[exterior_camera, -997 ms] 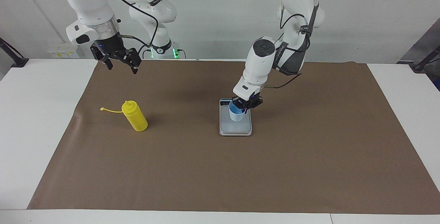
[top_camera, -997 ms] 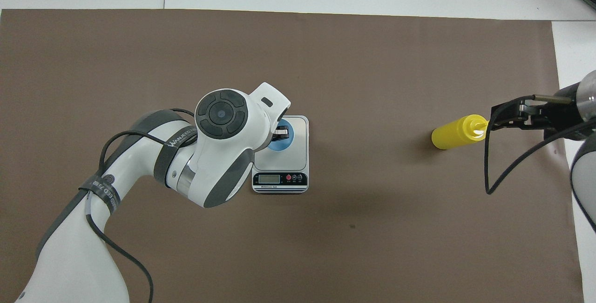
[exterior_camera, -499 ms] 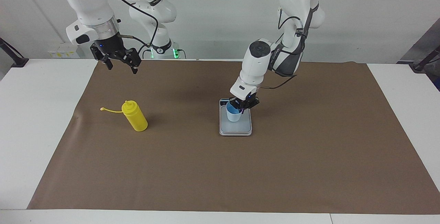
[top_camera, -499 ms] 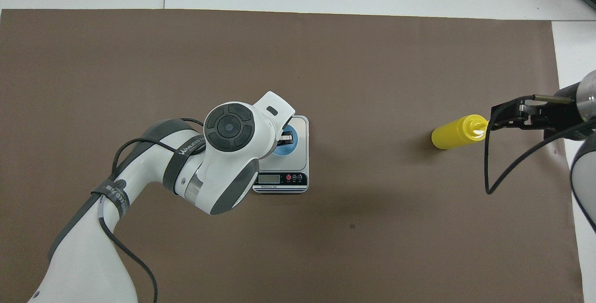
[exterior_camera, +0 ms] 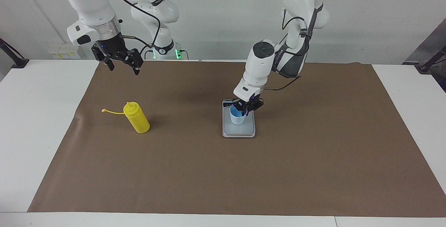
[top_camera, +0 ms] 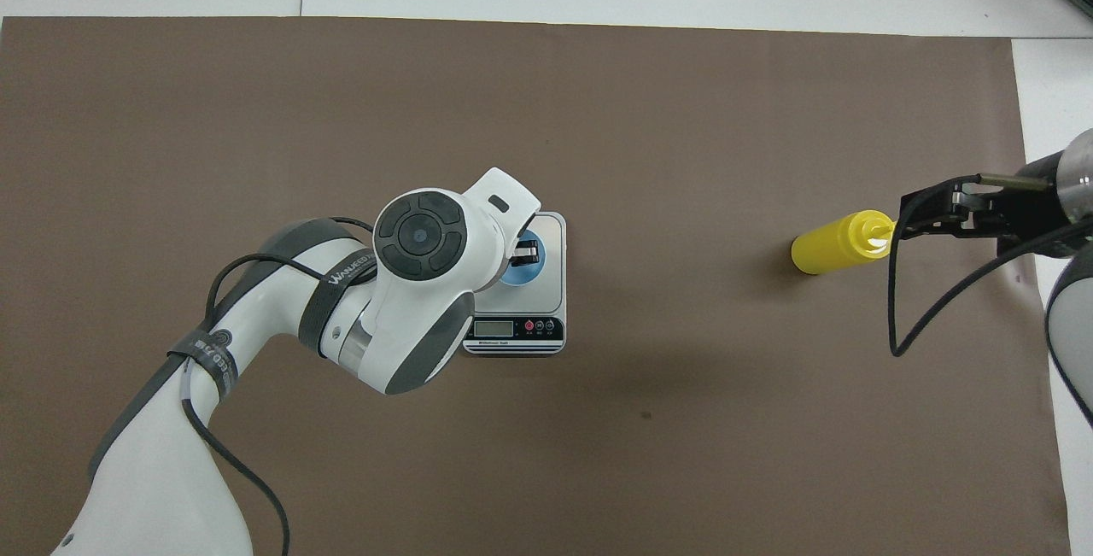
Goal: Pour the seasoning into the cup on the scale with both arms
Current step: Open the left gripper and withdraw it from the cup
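Observation:
The light blue cup (exterior_camera: 237,119) stands on the grey plate of the scale (exterior_camera: 245,131) in the middle of the brown mat. My left gripper (exterior_camera: 246,109) is starting to open on the cup's rim from above. In the overhead view the left arm covers most of the cup (top_camera: 512,271) and part of the scale (top_camera: 553,236). The yellow bottle (exterior_camera: 137,118) stands upright, its cap strap (exterior_camera: 112,111) sticking out from the top. My right gripper (exterior_camera: 124,67) hangs open in the air, apart from the bottle (top_camera: 832,246).
A brown mat (exterior_camera: 223,171) covers most of the white table (exterior_camera: 38,122). The scale's display strip (top_camera: 512,330) faces the robots. The right arm's black cable (top_camera: 931,317) loops over the mat next to the bottle.
My left gripper has shifted the cup a little toward the right arm's end, to the middle of the scale plate. The right arm and the bottle have not moved.

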### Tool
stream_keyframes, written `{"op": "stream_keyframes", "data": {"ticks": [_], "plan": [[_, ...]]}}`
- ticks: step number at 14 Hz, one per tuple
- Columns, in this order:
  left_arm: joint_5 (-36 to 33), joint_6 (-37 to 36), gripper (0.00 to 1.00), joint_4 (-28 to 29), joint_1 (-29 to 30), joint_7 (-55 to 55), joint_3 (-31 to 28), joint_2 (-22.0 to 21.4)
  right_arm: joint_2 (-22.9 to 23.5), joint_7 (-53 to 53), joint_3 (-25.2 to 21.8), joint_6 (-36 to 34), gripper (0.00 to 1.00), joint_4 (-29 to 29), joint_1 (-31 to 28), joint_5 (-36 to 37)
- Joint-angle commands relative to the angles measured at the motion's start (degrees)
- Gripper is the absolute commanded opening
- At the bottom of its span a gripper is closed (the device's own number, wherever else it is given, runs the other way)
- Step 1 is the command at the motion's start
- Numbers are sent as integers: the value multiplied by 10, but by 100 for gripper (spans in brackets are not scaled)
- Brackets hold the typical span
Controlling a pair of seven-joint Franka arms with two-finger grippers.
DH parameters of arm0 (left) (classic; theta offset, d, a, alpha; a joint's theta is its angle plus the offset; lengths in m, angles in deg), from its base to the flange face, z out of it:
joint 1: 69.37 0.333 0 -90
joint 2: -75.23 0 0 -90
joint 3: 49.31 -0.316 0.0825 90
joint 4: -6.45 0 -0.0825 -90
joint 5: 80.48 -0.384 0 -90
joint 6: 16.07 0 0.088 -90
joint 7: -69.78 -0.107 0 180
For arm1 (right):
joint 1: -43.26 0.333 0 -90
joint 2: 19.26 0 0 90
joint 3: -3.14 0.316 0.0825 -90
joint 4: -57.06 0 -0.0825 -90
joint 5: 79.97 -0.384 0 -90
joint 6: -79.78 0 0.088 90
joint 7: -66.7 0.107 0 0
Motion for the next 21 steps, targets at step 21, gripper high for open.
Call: {"op": "stream_keyframes", "data": {"ticks": [21], "plan": [[-7,-334,100,-113,239,-391,-24,-172,-15,-15,3,9,100,17,-8,-12]]}}
